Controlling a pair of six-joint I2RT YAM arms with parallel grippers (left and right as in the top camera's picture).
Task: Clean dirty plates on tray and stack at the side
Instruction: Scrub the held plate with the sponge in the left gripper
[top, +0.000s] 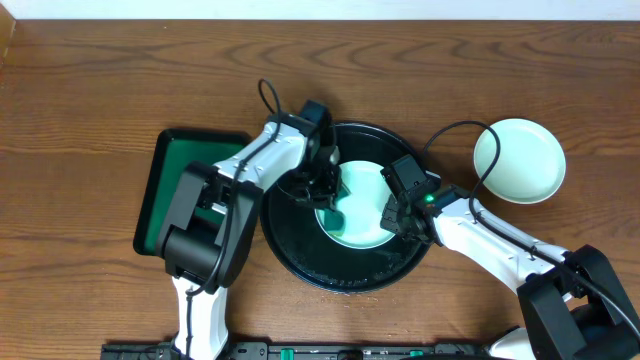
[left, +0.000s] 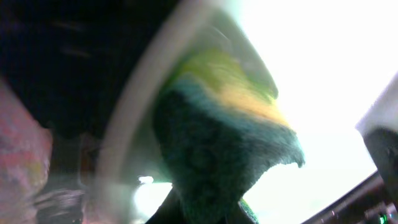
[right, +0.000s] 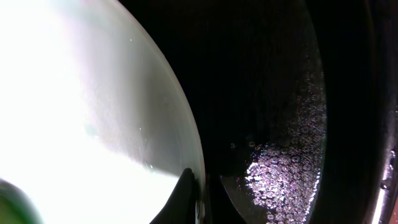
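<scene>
A mint-white dirty plate (top: 365, 200) with a teal smear lies in the black tray (top: 290, 238). My left gripper (top: 325, 188) is shut on a green and yellow sponge (left: 217, 143) and presses it on the plate's left part (left: 323, 74). The fingertips (left: 205, 214) are mostly hidden behind the sponge. My right gripper (top: 396, 212) is shut on the plate's right rim. In the right wrist view one finger (right: 194, 199) lies over the rim of the plate (right: 93, 93), with the wet tray floor (right: 280, 174) beside it. A second, clean-looking plate (top: 519, 160) sits on the table at the right. A third plate is not in view.
A rectangular green tray (top: 175, 180) lies on the wooden table left of the black tray, partly under the left arm. Both arms' cables arch over the table outside the black tray.
</scene>
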